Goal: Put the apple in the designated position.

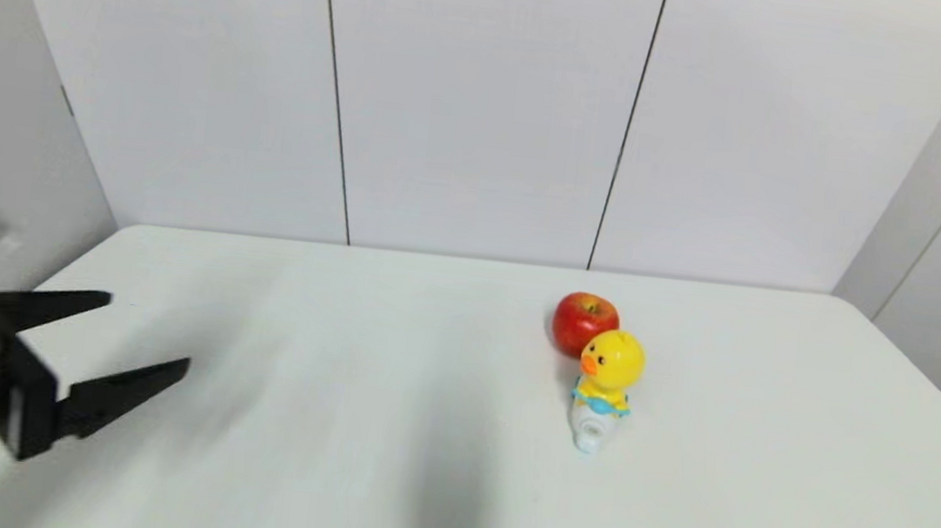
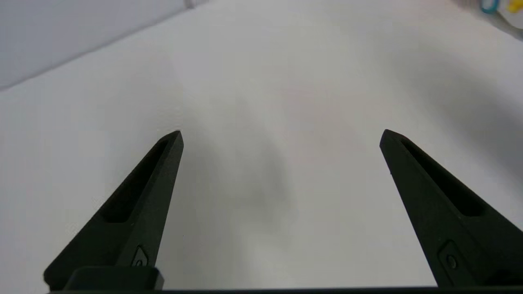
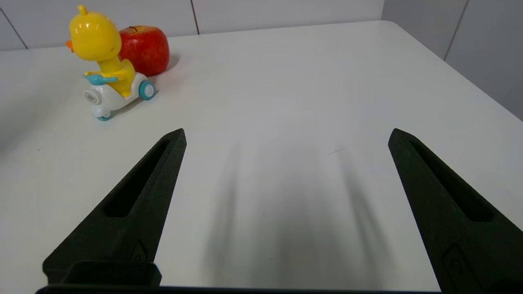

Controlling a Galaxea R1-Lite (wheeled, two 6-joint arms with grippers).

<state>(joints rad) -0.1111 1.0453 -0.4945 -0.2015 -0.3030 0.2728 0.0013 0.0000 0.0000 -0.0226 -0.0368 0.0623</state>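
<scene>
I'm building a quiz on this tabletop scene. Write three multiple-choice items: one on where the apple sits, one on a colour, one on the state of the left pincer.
1. Where is the apple relative to the duck toy?
A. Just behind it, toward the wall
B. In front of it, nearer the robot
C. At the table's left edge

2. What colour is the duck toy's beak?
A. Blue
B. Orange
C. Black

3. What is the state of the left pincer?
A. Shut on the apple
B. Shut and empty
C. Open and empty, over the table's left side

Answers:
1 A, the head view shows the apple beyond the duck's head, close beside it.
2 B, the beak stands out orange against the yellow head.
3 C, the left wrist view shows its two fingers spread wide with only bare tabletop between them.
</scene>
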